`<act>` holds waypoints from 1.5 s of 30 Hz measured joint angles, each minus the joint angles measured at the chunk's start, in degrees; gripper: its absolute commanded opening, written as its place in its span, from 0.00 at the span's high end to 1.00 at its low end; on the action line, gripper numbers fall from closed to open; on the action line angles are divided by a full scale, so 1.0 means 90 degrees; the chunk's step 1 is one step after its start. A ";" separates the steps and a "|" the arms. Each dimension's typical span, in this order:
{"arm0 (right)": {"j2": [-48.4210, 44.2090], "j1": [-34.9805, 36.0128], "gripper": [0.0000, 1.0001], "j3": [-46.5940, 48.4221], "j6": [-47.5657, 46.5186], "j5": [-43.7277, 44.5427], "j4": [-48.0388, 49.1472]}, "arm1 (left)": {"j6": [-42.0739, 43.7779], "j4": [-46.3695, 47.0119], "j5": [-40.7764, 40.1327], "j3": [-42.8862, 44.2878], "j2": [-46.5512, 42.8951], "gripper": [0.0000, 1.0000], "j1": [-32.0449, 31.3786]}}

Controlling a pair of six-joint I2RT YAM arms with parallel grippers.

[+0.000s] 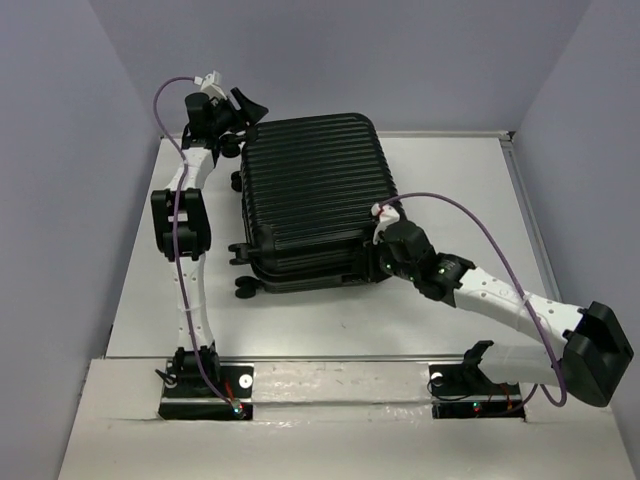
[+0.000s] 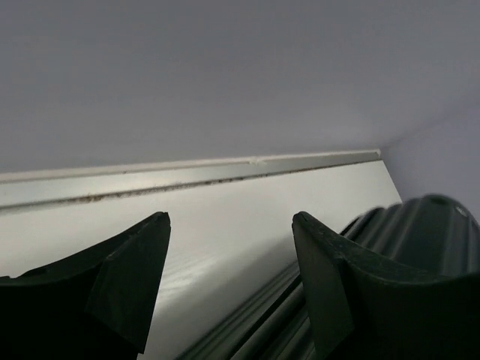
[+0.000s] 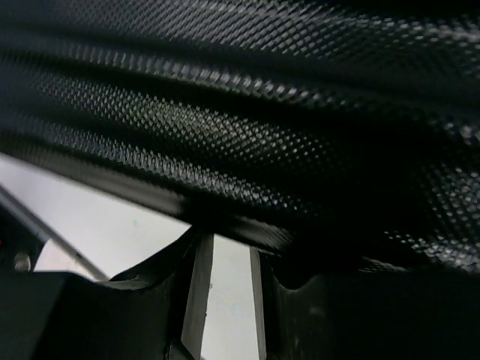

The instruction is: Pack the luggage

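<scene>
The luggage [image 1: 310, 195] lies flat and closed on the white table [image 1: 450, 180], ribbed black shell up, its caster wheels [image 1: 243, 288] on the left side. My left gripper [image 1: 245, 108] hovers at its far left corner, open. In the left wrist view the left gripper [image 2: 231, 221] shows bare table between its fingers, and the ribbed luggage [image 2: 420, 232] lies under the right finger. My right gripper [image 1: 378, 255] is pressed to the near right edge. Close up, the right gripper [image 3: 229, 251] stands slightly open under the textured shell [image 3: 262, 127], a strip of table showing in the gap.
Lilac walls close the table in at the back and on both sides. A metal rail [image 2: 187, 171] runs along the table's far edge. Purple cables [image 1: 480, 225] loop off both arms. Bare table [image 1: 330, 320] lies in front of the luggage and to its right.
</scene>
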 measured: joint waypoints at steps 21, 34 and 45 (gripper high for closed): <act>0.1212 -0.3014 0.61 0.1061 -0.0272 -0.0041 -0.0527 | 0.0194 0.2888 -0.2987 -0.9304 -0.6795 0.31 -0.0733; 0.0976 -0.3546 0.54 0.2453 -0.0695 -0.0420 -0.0845 | -0.0231 0.0393 -0.4245 -1.1174 -1.1113 0.23 -0.1411; 0.1860 -0.4782 0.52 0.1763 0.0056 -0.1217 -0.0636 | -0.0192 -0.1260 -0.3864 -0.8279 -0.9884 0.11 -0.1630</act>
